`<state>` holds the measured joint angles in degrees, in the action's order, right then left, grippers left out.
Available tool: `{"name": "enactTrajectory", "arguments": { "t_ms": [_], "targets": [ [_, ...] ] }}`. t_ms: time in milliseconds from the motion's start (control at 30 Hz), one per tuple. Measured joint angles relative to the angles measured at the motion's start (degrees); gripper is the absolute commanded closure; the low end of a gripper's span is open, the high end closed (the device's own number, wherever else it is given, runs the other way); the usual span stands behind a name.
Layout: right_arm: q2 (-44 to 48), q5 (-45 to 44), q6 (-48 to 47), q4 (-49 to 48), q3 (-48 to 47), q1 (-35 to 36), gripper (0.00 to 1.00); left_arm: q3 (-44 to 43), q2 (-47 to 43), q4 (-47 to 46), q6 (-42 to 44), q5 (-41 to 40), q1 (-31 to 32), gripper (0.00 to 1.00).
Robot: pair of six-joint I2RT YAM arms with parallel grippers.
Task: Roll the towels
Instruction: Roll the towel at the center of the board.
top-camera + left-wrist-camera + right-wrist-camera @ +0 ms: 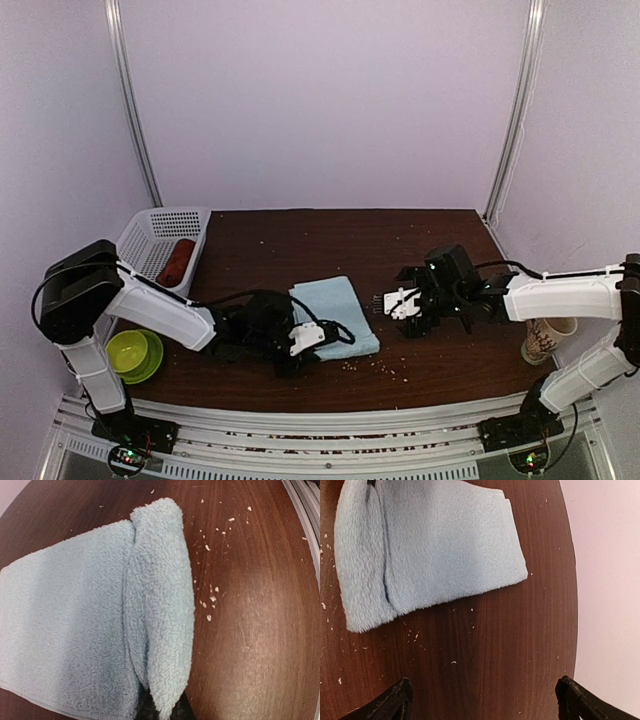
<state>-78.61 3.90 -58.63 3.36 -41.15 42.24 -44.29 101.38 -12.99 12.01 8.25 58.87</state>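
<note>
The light-blue towel (pixel 333 315) is lying well to the right of the white basket (pixel 160 222) and farther forward than it. It is a soft, fleecy rectangle, and most of it is resting flat. Its front end is curling over into a thick, loose roll (pixel 160 605) that is sitting on the flat part. Doubled layers are showing at one far corner (pixel 506 502). The rust-red towel (pixel 178 262) is lying inside the basket as a compact bundle, running front to back.

White basket (pixel 140 245), green bowl (pixel 133 354), cup (pixel 545 338)
</note>
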Motion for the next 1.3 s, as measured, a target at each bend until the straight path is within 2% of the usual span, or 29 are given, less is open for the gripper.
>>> {"name": "enactTrajectory", "arguments": {
  "t_ms": [100,233,400,667,900,1033,1167,1300],
  "targets": [
    [0.22,1.40,-2.78,-4.17,1.01,0.66,0.00,-5.27,3.13,3.82,-2.29,3.21,-1.31,1.00],
    [1.92,2.78,-8.26,-12.72,8.00,3.96,0.00,-10.03,6.43,7.10,-5.05,9.70,-4.35,1.00],
    [1.81,4.39,-12.37,-20.15,15.47,8.00,0.04,-10.12,6.84,7.32,-7.65,16.06,-6.91,1.00],
    [-2.58,4.39,-14.75,-30.97,16.72,10.58,0.15,-7.17,6.95,4.02,-12.96,25.07,-10.32,1.00],
    [-10.62,-0.55,-16.59,-38.77,16.87,15.32,0.17,-5.99,9.33,-0.02,-18.64,32.87,-13.68,1.00],
    [-15.26,-5.14,-17.88,-46.42,17.99,17.59,0.17,-7.85,12.81,-1.18,-22.08,39.19,-15.65,1.00],
    [-19.80,-10.01,-18.32,-53.62,17.97,19.19,0.26,-9.60,15.85,-2.78,-24.39,44.35,-16.68,1.00],
    [-23.89,-13.33,-19.17,-58.62,17.44,19.78,0.36,-9.60,16.37,-3.69,-25.49,45.75,-17.05,1.00]
  ]
}}
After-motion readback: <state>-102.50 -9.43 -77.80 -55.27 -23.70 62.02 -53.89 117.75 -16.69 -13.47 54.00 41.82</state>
